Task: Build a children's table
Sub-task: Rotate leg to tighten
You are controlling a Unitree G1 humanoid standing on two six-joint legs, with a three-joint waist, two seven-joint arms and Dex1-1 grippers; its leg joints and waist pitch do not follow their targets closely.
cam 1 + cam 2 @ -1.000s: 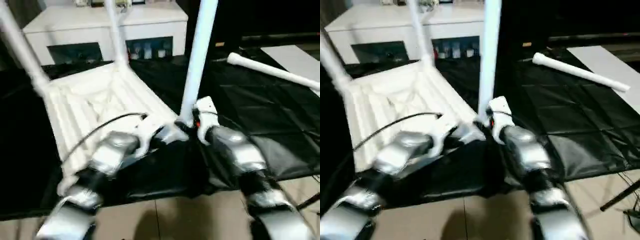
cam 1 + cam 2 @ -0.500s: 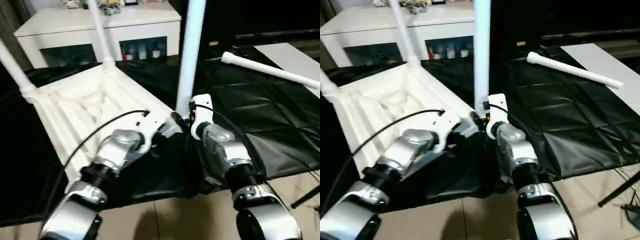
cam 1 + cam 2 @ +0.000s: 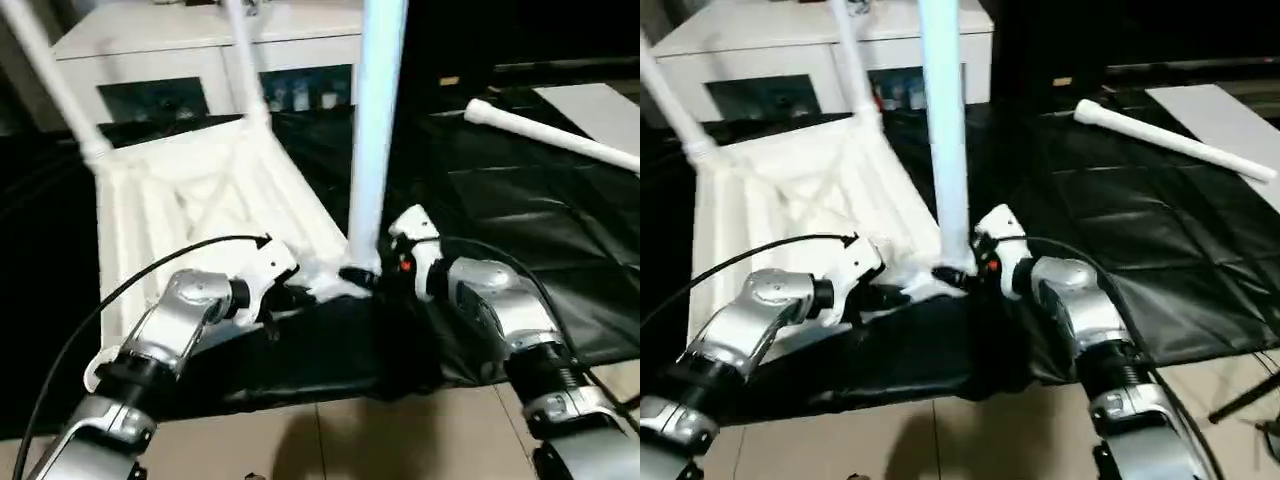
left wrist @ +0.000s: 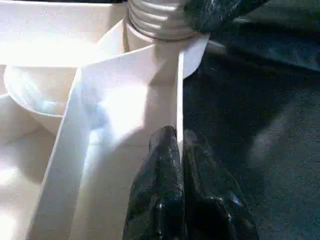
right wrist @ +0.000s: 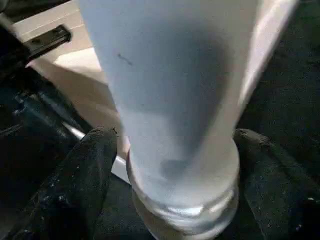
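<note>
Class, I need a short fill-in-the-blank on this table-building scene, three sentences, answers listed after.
1. The white table lies upside down with ____ legs standing up from it.
2. One loose leg lies on the ____ sheet.
3. The right hand has a finger on each side of a ____.

Missing words: three; black; leg

Table (image 3: 190,200): white smooth plastic, slight gloss. Floor sheet (image 3: 520,210): black, shiny, creased.

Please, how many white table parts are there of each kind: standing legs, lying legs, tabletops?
White tapered plastic legs standing upright: 3
White tapered plastic leg lying loose: 1
White ribbed plastic tabletop, upside down: 1
Total: 5
</note>
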